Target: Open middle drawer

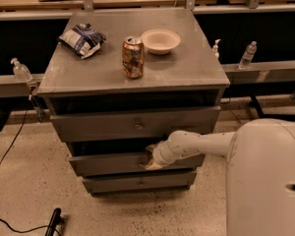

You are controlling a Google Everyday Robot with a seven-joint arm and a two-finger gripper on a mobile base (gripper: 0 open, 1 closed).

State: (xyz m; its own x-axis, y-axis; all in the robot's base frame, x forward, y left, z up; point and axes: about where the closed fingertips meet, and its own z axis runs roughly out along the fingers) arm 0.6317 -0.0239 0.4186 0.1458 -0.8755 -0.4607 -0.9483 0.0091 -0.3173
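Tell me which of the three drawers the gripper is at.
The middle drawer: the gripper is at the centre of its front. The top drawer lies above the gripper, the bottom drawer below it.
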